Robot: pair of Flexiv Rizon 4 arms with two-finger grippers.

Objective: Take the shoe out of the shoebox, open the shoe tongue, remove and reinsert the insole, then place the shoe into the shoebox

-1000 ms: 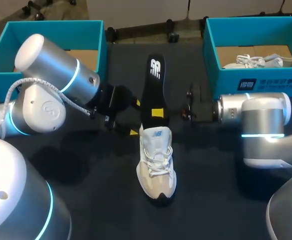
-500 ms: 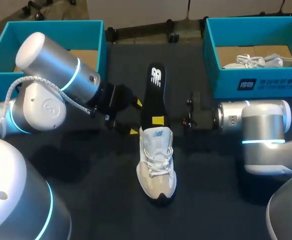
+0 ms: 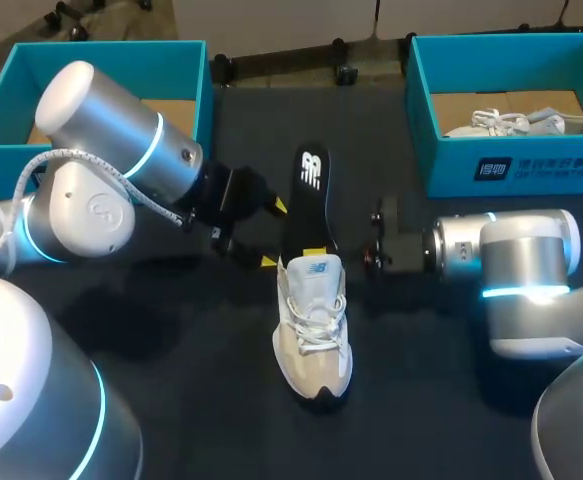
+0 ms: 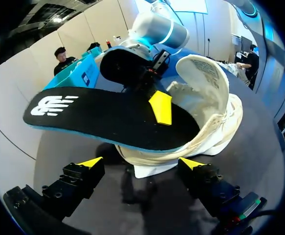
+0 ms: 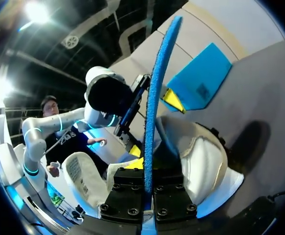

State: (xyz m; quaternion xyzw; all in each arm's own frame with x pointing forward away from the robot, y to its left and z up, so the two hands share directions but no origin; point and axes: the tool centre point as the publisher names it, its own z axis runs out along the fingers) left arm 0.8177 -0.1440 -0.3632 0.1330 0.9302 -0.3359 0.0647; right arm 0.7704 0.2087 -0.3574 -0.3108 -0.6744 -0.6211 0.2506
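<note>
White logo mark on insole [image 3: 307,200], heel end. Small logo patch on shoe [image 3: 313,330] tongue [image 4: 203,73]; printed tag on its underside, too small to read. Dark blue print on right box [image 3: 451,175] front, illegible.

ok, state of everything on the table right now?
shoe: upright on the table, tongue lifted open
insole: front end inside shoe, rest sticking out past the heel
right gripper: shut on insole
left gripper: open, at the shoe's heel
left shoebox: open, no shoe seen inside
right shoebox: open, second shoe inside
</note>
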